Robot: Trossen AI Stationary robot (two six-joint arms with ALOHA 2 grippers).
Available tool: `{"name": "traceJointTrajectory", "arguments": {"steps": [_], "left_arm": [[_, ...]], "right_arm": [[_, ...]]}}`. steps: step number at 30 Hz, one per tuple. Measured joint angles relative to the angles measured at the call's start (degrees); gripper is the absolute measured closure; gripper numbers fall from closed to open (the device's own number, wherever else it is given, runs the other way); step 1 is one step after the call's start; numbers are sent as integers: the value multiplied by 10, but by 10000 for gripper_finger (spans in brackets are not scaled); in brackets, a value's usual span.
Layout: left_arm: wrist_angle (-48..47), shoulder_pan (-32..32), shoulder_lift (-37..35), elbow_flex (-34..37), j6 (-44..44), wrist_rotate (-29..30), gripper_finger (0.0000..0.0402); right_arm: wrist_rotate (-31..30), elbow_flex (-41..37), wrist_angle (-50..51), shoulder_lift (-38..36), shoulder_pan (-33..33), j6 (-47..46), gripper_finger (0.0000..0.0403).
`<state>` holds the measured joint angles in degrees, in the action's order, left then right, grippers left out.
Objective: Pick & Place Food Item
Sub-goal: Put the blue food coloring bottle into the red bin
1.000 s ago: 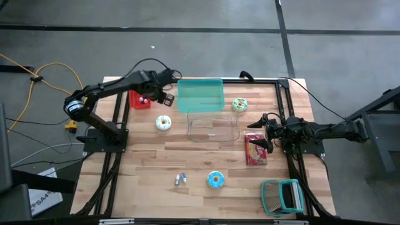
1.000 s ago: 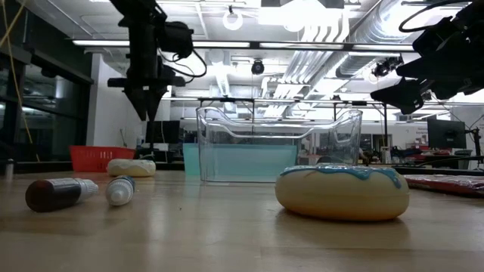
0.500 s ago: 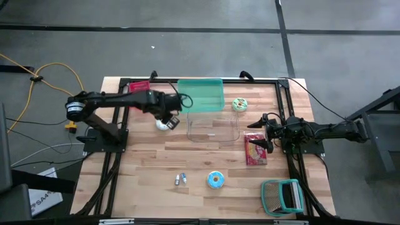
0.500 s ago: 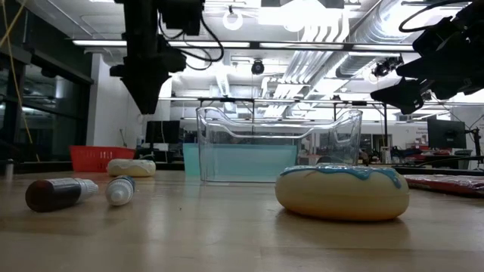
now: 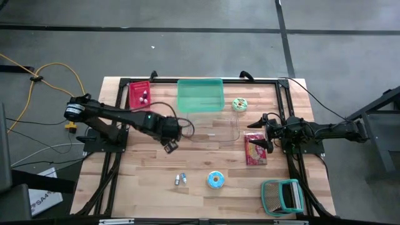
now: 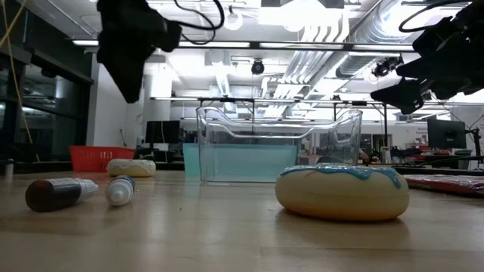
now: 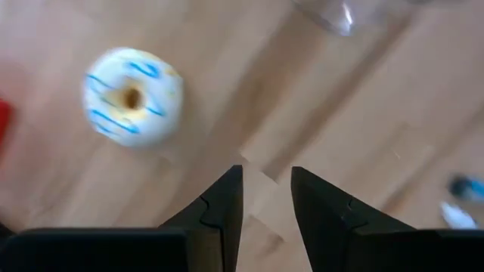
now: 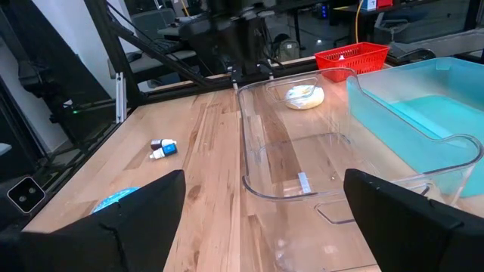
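Looks like a robotics lab or workshop: bare concrete floor [image 5: 350, 56], exposed ceiling ducts [image 6: 333, 30] and strip lights, a wooden bench [image 5: 206, 162] in a black frame, yellow cable [image 5: 37, 75] trailing, desks with monitors [image 6: 442, 132] behind.

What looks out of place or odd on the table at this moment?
Little stands out. Two small tubes lie on their sides on the wood, and a snack packet lies flat beside the clear tub. The doughnuts sit flat. Nothing looks spilled or broken. The left gripper hovers empty.
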<state>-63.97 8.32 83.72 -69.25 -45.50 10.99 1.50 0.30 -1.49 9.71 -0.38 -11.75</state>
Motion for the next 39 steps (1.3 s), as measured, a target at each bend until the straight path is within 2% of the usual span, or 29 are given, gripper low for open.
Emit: {"name": "traceJointTrajectory", "arguments": {"steps": [5,14,22,29,39], "left_arm": [[4,51,0,0,-9,-33,295],[21,134,0,0,-17,-36,295],[35,187,0,0,11,-37,295],[41,209,0,0,11,-37,295],[76,206,2,0,9,-33,295]], "right_arm": [[0,0,0,0,0,0,53],[0,0,0,0,0,0,53],[0,0,0,0,0,0,53],[0,0,0,0,0,0,53],[0,0,0,0,0,0,53]]}}
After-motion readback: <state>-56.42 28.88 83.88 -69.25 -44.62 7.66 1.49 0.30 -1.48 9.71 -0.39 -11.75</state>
